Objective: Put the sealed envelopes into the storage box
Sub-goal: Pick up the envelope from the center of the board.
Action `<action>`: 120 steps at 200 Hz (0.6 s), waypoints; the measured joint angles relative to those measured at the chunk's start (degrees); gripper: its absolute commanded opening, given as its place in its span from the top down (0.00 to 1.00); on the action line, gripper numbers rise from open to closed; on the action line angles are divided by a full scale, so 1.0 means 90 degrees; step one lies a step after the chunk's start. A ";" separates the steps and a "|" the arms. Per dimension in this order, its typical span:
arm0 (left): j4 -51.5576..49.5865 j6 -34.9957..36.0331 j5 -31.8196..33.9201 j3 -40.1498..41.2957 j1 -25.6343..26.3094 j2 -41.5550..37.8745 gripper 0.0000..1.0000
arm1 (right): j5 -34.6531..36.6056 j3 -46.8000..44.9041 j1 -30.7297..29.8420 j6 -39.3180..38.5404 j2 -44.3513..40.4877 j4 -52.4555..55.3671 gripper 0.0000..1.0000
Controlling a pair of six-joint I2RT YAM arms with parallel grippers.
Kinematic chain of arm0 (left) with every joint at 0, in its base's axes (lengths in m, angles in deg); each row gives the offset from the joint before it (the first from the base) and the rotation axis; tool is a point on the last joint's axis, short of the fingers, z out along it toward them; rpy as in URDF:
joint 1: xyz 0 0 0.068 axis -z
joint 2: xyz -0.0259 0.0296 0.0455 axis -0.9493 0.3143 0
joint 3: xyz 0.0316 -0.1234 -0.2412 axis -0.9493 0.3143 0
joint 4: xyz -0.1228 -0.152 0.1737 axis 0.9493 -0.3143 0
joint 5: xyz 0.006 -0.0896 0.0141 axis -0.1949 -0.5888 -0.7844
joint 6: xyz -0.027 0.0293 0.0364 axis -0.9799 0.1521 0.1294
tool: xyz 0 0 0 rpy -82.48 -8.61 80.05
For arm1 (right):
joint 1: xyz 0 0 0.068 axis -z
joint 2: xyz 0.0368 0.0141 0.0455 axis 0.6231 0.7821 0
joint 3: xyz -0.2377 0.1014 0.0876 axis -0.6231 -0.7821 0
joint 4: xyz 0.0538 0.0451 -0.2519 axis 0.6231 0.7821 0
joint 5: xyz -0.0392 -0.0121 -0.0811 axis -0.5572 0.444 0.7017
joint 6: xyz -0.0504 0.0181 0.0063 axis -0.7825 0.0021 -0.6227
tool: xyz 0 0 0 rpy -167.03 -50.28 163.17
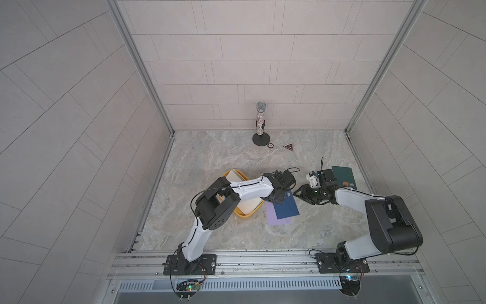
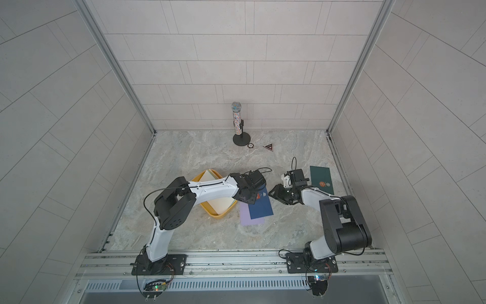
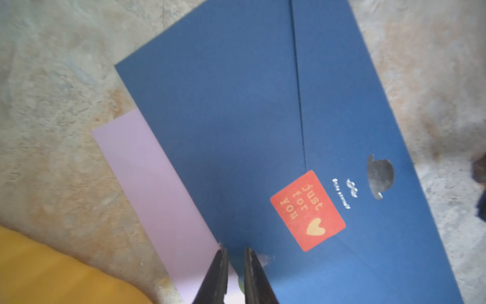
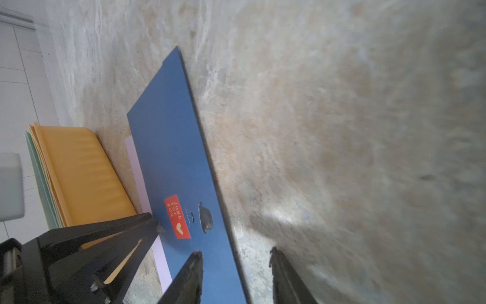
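A dark blue envelope (image 1: 288, 209) (image 3: 236, 118) with a red "just for you" sticker (image 3: 307, 210) lies on a lilac envelope (image 1: 273, 219) (image 3: 152, 171), just right of the yellow storage box (image 1: 246, 214) (image 4: 84, 171). The box holds several envelopes with a cream one (image 1: 251, 206) on top. My left gripper (image 3: 235, 251) (image 1: 278, 201) is open astride the blue envelope's edge nearest the box. My right gripper (image 4: 235, 252) (image 1: 297, 192) stands open astride the opposite long edge, one finger over the paper and the other over the table. A dark green envelope (image 1: 343, 176) lies at the far right.
At the back stands a glittery microphone on a black round base (image 1: 260, 123). Beside it lie a small round token (image 1: 270, 145) and a dark triangular piece (image 1: 289, 148). Tiled walls close in the marbled table (image 1: 210, 237) on three sides.
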State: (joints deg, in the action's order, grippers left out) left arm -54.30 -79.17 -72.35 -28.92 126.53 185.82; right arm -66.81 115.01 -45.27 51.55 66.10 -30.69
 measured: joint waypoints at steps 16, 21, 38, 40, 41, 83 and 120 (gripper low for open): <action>0.0010 0.0000 0.0000 0.0010 -0.0007 0.0002 0.80 | -0.0131 -0.0002 -0.0066 0.0058 0.0092 -0.0175 0.54; 0.0012 -0.0002 0.0000 0.0010 -0.0010 0.0002 0.80 | -0.0182 -0.0002 -0.0087 0.0078 0.0124 -0.0228 0.53; 0.0027 -0.0022 0.0002 0.0010 -0.0010 0.0015 0.80 | -0.0367 -0.0002 -0.0170 0.0194 0.0219 -0.0391 0.53; 0.0027 -0.0022 0.0002 0.0010 -0.0010 0.0015 0.81 | -0.0381 -0.0002 -0.0177 0.0199 0.0226 -0.0396 0.54; 0.0027 -0.0022 0.0002 0.0010 -0.0010 0.0015 0.80 | -0.0393 -0.0002 -0.0185 0.0209 0.0233 -0.0403 0.53; 0.0119 -0.0092 -0.0002 0.0068 -0.0010 0.0010 0.81 | -0.0775 -0.0061 -0.0265 0.0636 0.0253 -0.0493 0.54; 0.0452 -0.0119 -0.0146 0.0202 -0.0010 -0.0039 0.81 | -0.1168 -0.0165 -0.0265 0.1205 0.0240 -0.0918 0.54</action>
State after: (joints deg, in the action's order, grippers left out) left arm -50.24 -80.24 -73.67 -27.10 126.44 185.47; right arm -77.32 113.53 -47.65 62.40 68.26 -38.95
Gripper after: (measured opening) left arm 0.188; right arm 0.466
